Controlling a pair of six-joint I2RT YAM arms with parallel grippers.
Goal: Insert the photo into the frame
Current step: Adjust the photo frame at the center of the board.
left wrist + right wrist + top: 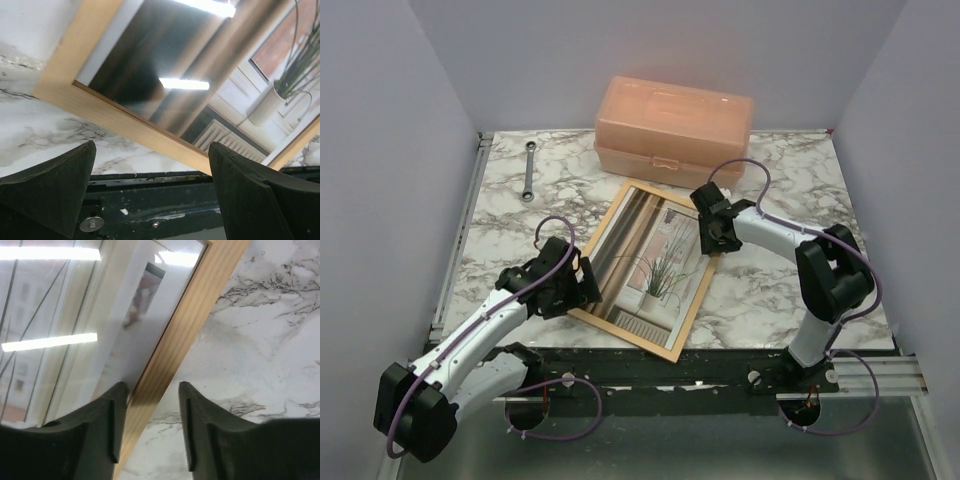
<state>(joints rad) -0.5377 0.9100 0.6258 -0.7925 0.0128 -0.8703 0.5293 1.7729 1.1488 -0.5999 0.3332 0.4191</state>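
Observation:
The frame (604, 234), thin light wood, lies flat on the marble table in front of the box. The photo (658, 268) of a spindly potted plant shows inside it under reflective glazing. My left gripper (584, 284) hovers wide open at the frame's near-left side; in the left wrist view the wooden rail (125, 125) and the photo (272, 100) lie just beyond the gripper (152, 145). My right gripper (712, 236) straddles the right rail (200, 305). In the right wrist view the gripper (151, 386) has one finger (107, 420) against the rail's inner edge, and the other stands apart over marble.
A peach plastic box (673, 125) stands at the back of the table. A metal wrench (529, 170) lies at the back left. The table's black front edge (720, 365) runs just below the frame's near corner. Grey walls close in three sides.

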